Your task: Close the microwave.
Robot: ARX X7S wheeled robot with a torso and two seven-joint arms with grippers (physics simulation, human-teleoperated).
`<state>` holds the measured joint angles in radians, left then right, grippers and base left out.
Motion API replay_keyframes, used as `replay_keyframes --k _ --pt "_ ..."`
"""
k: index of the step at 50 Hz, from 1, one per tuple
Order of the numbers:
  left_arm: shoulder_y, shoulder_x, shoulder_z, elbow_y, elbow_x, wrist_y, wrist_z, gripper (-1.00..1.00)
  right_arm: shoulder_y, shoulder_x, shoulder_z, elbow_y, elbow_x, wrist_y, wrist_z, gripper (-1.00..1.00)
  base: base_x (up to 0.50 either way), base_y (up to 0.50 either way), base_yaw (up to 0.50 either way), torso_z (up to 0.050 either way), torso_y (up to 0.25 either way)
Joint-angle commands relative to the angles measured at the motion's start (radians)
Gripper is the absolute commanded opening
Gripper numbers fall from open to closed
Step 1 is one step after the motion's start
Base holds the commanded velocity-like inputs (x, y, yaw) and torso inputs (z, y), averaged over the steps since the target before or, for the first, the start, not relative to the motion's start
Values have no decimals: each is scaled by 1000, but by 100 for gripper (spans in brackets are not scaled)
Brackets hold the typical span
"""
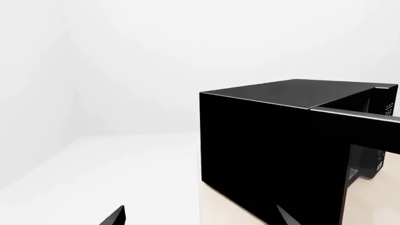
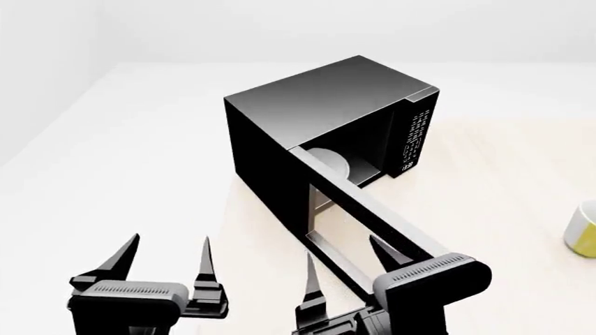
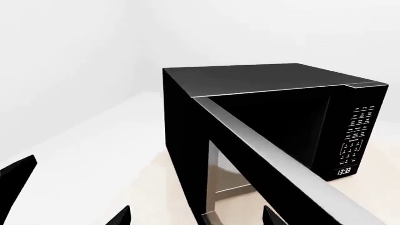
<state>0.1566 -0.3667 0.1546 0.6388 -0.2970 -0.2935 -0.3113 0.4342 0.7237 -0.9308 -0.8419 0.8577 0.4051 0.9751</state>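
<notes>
Both grippers, left (image 2: 167, 262) and right (image 2: 343, 259), gape empty; the right hangs beside the microwave's (image 2: 317, 112) swung-out door (image 2: 373, 213).

Both grippers matte black, same build. Left gripper (image 2: 167, 262): two slim tapered blade fingers narrowing to sharp points, set on a wide blocky crossbar with a pale grey ribbed strip along its top edge. Right gripper (image 2: 345, 269): same pointed black fingers, same ribbed grey strip on a rounded-edged block, dark housing below. Wrist views show only black wedge-shaped fingertips (image 3: 16, 171). No cables, screws or markings visible.
</notes>
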Motion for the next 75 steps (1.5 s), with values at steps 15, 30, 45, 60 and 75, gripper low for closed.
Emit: replay_keyframes --k 15,30,45,60,75 --pt "4 -8 4 4 -6 3 -7 100 -33 -4 -2 88 5 -33 -19 100 0 0 0 0 0" --pt "-17 -9 4 -17 -16 6 -4 100 -22 -35 -2 185 6 -39 -54 100 0 0 0 -1 0" --pt "4 -16 5 2 -15 9 -15 100 -41 -28 -6 184 -5 -48 -51 100 0 0 0 -2 0" --pt "1 -16 12 8 -16 3 -24 100 -33 -37 14 237 18 -55 -56 100 0 0 0 -2 0" --pt "-9 -16 15 -11 -19 12 -23 100 -7 -54 43 332 42 -61 -77 100 0 0 0 -2 0"
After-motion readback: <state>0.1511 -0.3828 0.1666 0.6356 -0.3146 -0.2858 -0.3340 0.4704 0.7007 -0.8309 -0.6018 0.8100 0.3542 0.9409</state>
